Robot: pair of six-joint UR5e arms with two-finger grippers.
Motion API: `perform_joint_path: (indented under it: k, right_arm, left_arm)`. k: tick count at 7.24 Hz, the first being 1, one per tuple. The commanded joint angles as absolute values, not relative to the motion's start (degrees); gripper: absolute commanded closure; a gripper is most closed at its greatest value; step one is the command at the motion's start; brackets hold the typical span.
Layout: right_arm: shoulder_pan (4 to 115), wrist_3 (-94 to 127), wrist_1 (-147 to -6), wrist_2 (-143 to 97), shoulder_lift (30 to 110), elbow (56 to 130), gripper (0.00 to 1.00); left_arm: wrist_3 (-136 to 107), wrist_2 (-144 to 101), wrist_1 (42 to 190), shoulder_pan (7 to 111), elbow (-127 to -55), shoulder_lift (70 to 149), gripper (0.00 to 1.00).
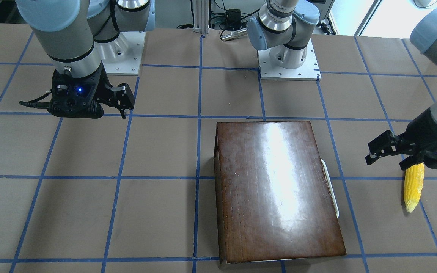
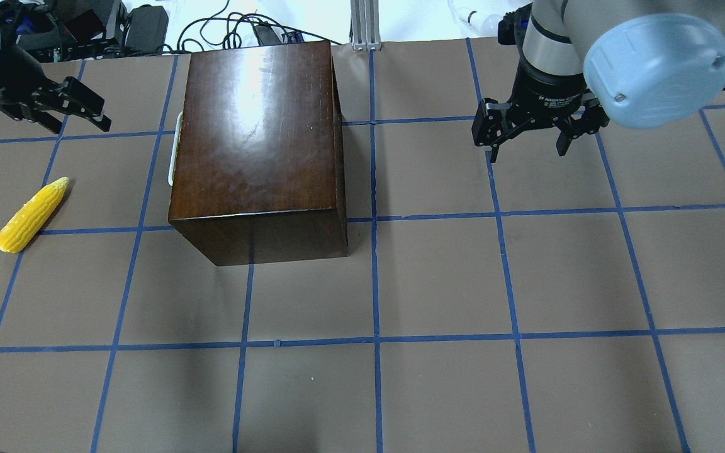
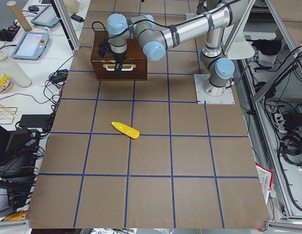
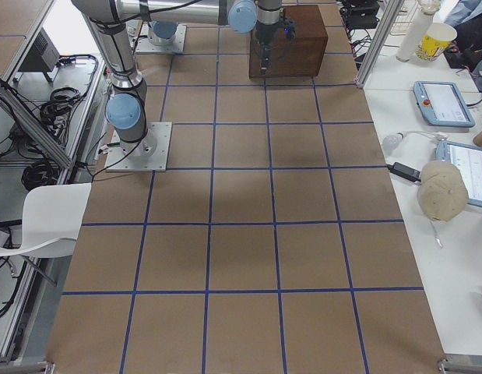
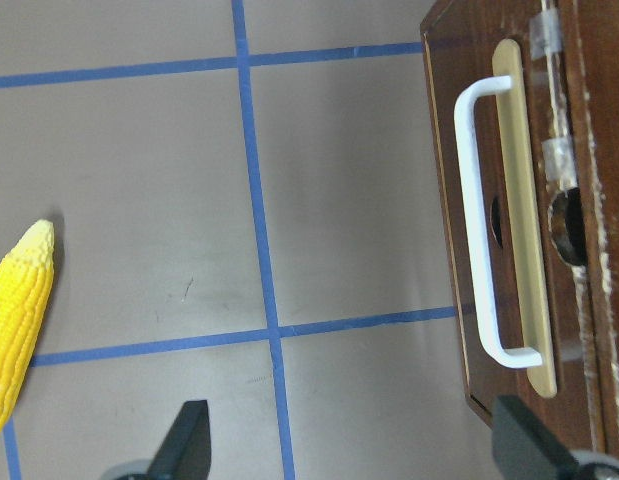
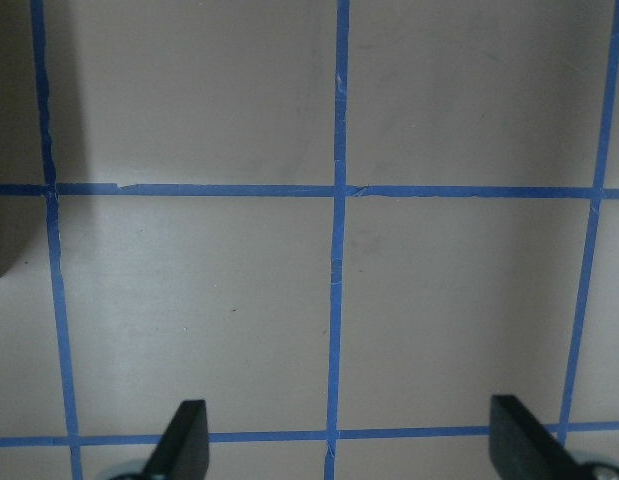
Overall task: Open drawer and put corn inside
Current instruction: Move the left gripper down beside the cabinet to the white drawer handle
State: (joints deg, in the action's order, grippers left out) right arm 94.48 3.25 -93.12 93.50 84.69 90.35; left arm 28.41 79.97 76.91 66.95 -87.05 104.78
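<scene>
The dark brown box stands on the table. Its drawer is shut, with the thin white handle on the side that faces my left arm; the handle also shows in the overhead view. The yellow corn lies flat on the table left of the box, and shows in the front view and the left wrist view. My left gripper is open and empty, in the air between corn and drawer front. My right gripper is open and empty, above the table right of the box.
The table is covered in brown paper with a blue tape grid. The two arm bases stand at the robot's edge. Cables and equipment lie beyond the far edge behind the box.
</scene>
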Motion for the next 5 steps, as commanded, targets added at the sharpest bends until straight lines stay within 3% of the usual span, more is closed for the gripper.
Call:
perform_joint_path:
  k: [1, 5]
  right_arm:
    - [94.48, 3.25, -93.08, 93.43, 84.64, 90.35, 0.00]
    - [94.48, 3.25, -93.16, 93.43, 84.64, 90.35, 0.00]
  left_arm:
    - [27.95, 75.96, 74.89, 66.97, -87.10, 108.88, 0.00]
    - [27.95, 69.98, 74.62, 67.76, -87.71, 112.14, 0.00]
